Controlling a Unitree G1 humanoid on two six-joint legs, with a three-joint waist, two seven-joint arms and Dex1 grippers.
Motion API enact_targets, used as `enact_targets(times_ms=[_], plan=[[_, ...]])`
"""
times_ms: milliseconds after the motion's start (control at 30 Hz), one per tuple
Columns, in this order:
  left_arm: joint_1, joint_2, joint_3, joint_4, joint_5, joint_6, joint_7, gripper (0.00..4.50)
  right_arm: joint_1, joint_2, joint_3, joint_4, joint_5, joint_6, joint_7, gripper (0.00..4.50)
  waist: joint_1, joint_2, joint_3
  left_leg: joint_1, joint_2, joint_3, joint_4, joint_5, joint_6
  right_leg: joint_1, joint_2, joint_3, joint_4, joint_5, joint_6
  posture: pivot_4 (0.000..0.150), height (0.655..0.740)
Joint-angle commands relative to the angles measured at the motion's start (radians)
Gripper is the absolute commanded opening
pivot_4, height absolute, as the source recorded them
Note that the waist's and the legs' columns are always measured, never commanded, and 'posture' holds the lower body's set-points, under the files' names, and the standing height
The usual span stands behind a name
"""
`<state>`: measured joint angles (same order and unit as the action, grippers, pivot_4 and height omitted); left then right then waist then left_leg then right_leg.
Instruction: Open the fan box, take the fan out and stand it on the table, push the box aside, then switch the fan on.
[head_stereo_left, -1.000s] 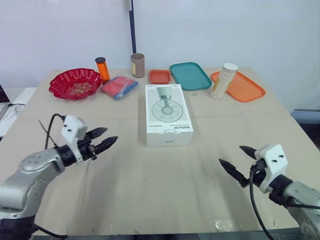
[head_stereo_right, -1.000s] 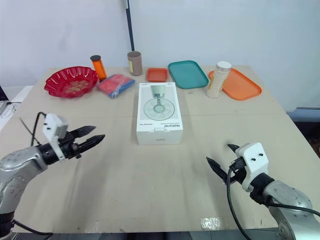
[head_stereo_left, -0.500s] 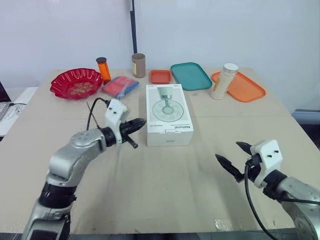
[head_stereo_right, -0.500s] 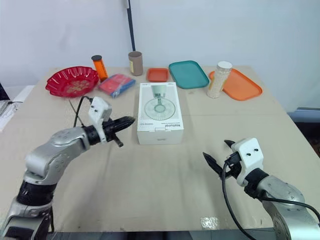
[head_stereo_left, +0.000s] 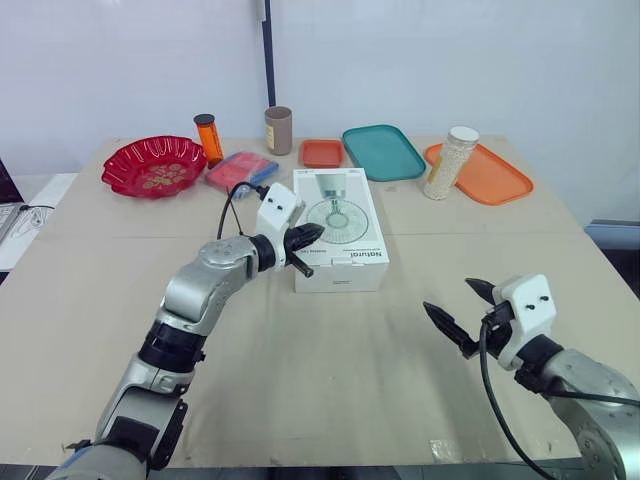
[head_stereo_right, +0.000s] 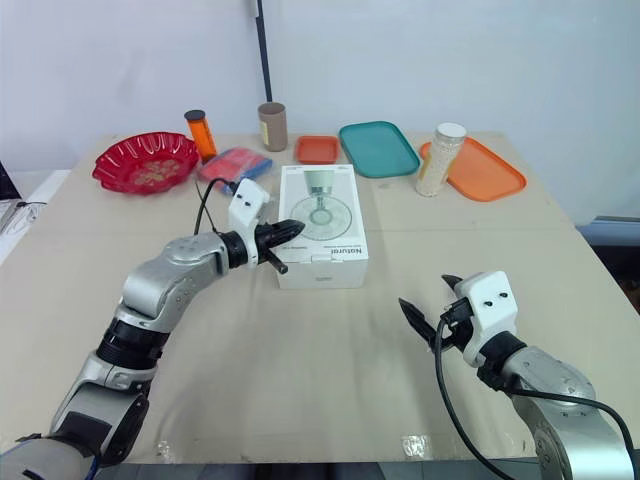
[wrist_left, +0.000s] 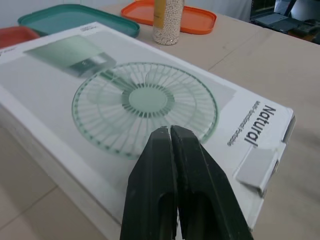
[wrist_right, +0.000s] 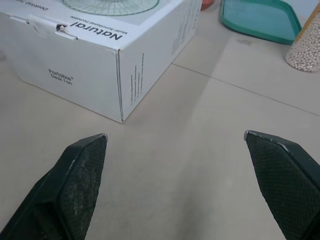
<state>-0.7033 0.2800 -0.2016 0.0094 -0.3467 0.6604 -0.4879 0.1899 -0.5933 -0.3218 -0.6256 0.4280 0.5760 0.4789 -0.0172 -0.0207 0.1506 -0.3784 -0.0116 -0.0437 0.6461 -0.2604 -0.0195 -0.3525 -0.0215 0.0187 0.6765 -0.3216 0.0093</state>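
Tan table (head_stereo_left: 300, 380) before a white wall (head_stereo_left: 450, 60). At 1 o'clock, a jar of white beads (head_stereo_left: 446, 162) stands just beside an orange tray (head_stereo_left: 495, 178). The closed fan box (head_stereo_left: 338, 225) lies flat at centre, long axis 12-to-6, "Natural" end toward 6. Left gripper (wrist_left: 170, 130), jaws pressed together, is above its lid; right gripper (head_stereo_left: 450, 296), at 4 o'clock, is spread wide.

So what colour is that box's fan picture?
Pale green; the picture shows best in left wrist view.
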Motion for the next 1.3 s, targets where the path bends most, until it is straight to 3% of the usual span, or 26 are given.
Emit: enact_targets(times_ms=[33,467,533,633,667,700,833,1233,1300], plan=[[-0.030,-0.020,-0.009,0.041,0.039,0.013,0.011,0.15,-0.005,0.006,-0.009,-0.042,0.012,0.001,-0.010,4.50,-0.001,0.000,0.000,0.000,0.000,0.000,0.000,0.000,0.000,0.000,0.000,0.000,0.000,0.000,0.000,0.150,0.7382],[-0.044,-0.044,0.001,0.085,0.091,0.033,-0.003,0.15,-0.081,-0.004,-0.010,-0.121,0.086,0.079,-0.027,4.50,-0.001,0.000,0.000,0.000,0.000,-0.001,0.002,0.000,0.000,0.000,0.000,0.000,0.001,0.000,0.000,0.150,0.7382],[-0.043,-0.041,0.004,0.086,0.096,0.035,-0.003,0.11,-0.111,-0.012,0.007,-0.141,0.102,0.103,-0.030,4.11,-0.001,0.000,0.000,0.000,0.000,-0.001,0.002,0.000,0.000,0.000,0.000,0.000,0.001,0.000,0.000,0.150,0.7382],[-0.042,-0.040,0.007,0.084,0.099,0.037,-0.003,0.11,-0.140,-0.024,0.045,-0.162,0.101,0.124,-0.029,2.88,-0.002,0.000,0.000,0.000,0.000,-0.001,0.002,0.000,0.000,0.000,0.000,0.000,0.001,0.000,0.000,0.150,0.7382],[-0.041,-0.039,0.006,0.083,0.101,0.037,-0.003,0.11,-0.145,-0.025,0.052,-0.167,0.103,0.129,-0.031,2.69,-0.001,0.000,0.000,0.000,0.000,-0.001,0.002,0.000,0.000,0.000,0.000,0.000,0.001,0.000,0.000,0.150,0.7382],[-0.041,-0.040,0.008,0.082,0.102,0.038,-0.002,0.11,-0.149,-0.024,0.058,-0.171,0.107,0.135,-0.033,2.03,-0.001,0.000,0.000,-0.001,0.000,-0.001,0.002,0.000,0.000,0.000,0.000,0.000,0.001,0.000,0.001,0.150,0.7382],[-0.037,-0.038,0.012,0.076,0.106,0.038,-0.004,0.11,-0.161,-0.030,0.081,-0.176,0.106,0.138,-0.028,0.07,-0.001,0.000,0.000,-0.001,0.000,-0.001,0.002,0.000,0.000,0.000,0.000,0.000,0.001,0.000,0.001,0.150,0.7382],[-0.043,-0.044,0.015,0.086,0.117,0.033,-0.009,0.11,-0.273,-0.060,0.249,-0.136,0.027,0.120,-0.005,0.02,-0.003,0.000,0.000,-0.001,0.000,-0.002,0.003,0.000,0.000,0.000,0.000,0.000,0.002,-0.001,0.001,0.150,0.7382],[-0.042,-0.050,0.016,0.088,0.116,0.033,-0.008,0.11,-0.327,-0.058,0.338,-0.094,-0.047,0.097,-0.012,0.87,-0.006,0.000,0.000,-0.001,0.000,-0.002,0.004,0.000,0.000,0.000,0.000,0.000,0.002,-0.001,0.001,0.150,0.7382]])
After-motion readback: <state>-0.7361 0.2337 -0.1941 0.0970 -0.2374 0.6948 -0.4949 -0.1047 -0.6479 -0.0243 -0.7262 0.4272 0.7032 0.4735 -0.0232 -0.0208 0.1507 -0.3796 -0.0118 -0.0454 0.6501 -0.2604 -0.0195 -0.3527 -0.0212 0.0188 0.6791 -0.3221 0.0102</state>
